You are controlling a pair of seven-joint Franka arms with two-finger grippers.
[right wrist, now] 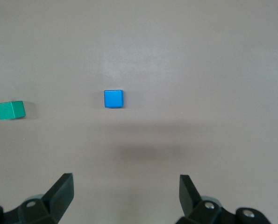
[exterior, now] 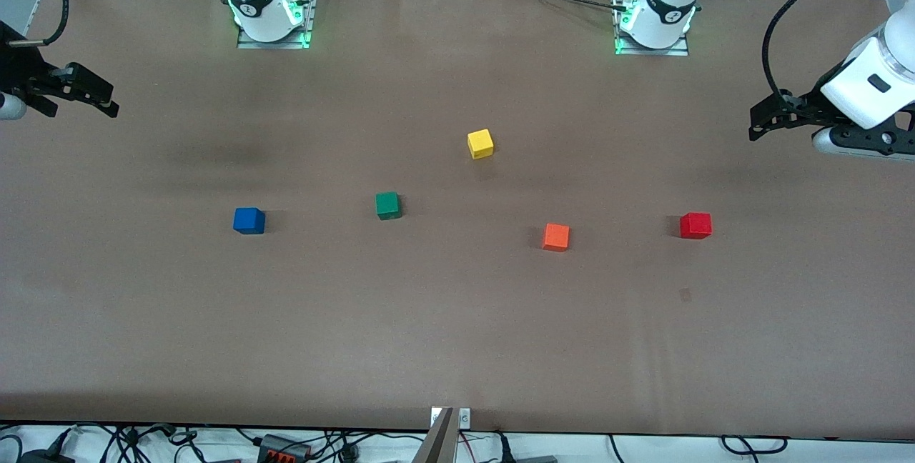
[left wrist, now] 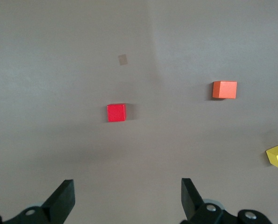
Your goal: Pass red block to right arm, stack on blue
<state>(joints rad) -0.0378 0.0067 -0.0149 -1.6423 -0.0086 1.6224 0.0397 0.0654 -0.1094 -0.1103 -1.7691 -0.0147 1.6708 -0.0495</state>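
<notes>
The red block [exterior: 695,225] sits on the brown table toward the left arm's end; it also shows in the left wrist view [left wrist: 116,113]. The blue block [exterior: 249,221] sits toward the right arm's end and shows in the right wrist view [right wrist: 113,99]. My left gripper [exterior: 756,123] hangs open and empty in the air over the table at the left arm's end, apart from the red block; its jaws stand wide in its wrist view [left wrist: 128,196]. My right gripper [exterior: 107,100] hangs open and empty over the right arm's end, wide in its wrist view [right wrist: 126,191].
An orange block [exterior: 555,237] lies beside the red one, toward the table's middle. A green block [exterior: 387,205] lies between the orange and blue blocks. A yellow block [exterior: 480,143] lies farther from the front camera. A small dark mark [exterior: 685,295] is on the table near the red block.
</notes>
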